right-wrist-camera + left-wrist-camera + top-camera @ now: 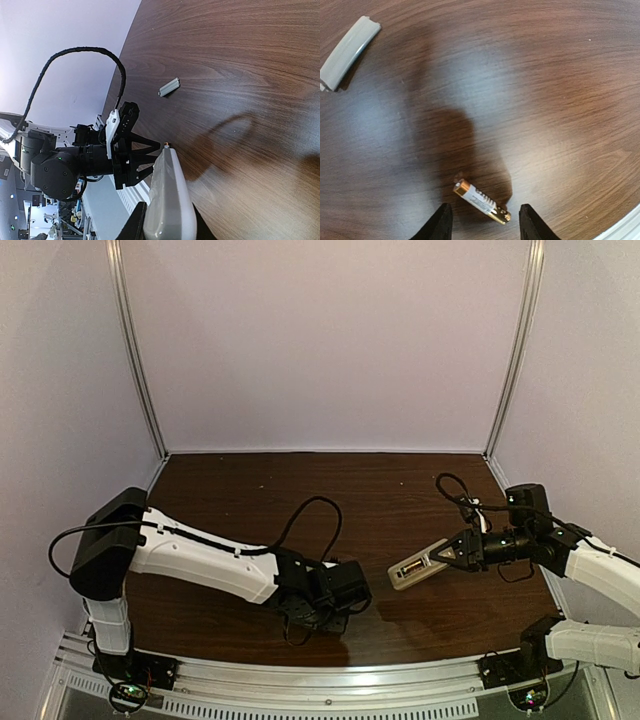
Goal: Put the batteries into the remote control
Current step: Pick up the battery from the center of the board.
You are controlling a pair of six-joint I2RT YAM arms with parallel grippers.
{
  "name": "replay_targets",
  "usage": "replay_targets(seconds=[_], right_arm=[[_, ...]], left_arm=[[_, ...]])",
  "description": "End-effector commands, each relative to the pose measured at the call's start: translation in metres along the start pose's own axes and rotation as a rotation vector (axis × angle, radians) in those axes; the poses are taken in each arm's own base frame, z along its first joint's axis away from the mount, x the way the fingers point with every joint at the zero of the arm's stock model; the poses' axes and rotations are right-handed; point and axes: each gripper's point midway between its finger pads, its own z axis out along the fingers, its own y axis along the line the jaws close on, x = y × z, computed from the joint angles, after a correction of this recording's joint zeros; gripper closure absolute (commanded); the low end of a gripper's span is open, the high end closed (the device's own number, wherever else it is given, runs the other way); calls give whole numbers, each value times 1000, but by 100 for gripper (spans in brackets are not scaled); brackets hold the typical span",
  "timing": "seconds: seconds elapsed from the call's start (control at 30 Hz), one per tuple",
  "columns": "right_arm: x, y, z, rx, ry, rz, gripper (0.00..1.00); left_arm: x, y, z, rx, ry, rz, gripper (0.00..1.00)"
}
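One gold battery with a white label (pixel 481 201) lies on the dark wood table, slanted between the fingertips (pixel 437 227) of my left gripper (pixel 485 227). That gripper is open, points down over the battery and does not touch it. It also shows in the top view (pixel 340 592). My right gripper (pixel 455 552) is shut on the white remote control (pixel 418 566) and holds it above the table, to the right of the left gripper. The remote shows edge-on in the right wrist view (pixel 170 200). A second battery cannot be made out for sure.
A grey battery cover (pixel 347 52) lies on the table away from the battery and also shows in the right wrist view (pixel 169 87). The table's metal front rail (pixel 320 680) runs close to the left gripper. White walls enclose the back and sides.
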Motion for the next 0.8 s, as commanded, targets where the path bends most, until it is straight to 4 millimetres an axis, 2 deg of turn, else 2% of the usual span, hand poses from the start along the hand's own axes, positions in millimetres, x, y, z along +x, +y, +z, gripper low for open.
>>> replay_targets(seconds=[0.0,0.3,0.47,0.6,0.77], right_arm=[[-9,8,-4,-19,-32,-28,100],[-10,7,-3,-15,-27,-30,100],[-9,8,-3,-16,-27,-29,100],[-8,5,-1,-14,-22,-25,100],[-4,1,1,-13,-7,-13,100]], left_arm=[[-1,8,2,-55,-11,-8,55],[0,11,12,-82,3,30,65],[1,10,14,-79,15,48,74],[-5,10,12,-82,-2,110,85],[-10,18,16,-89,23,156,92]])
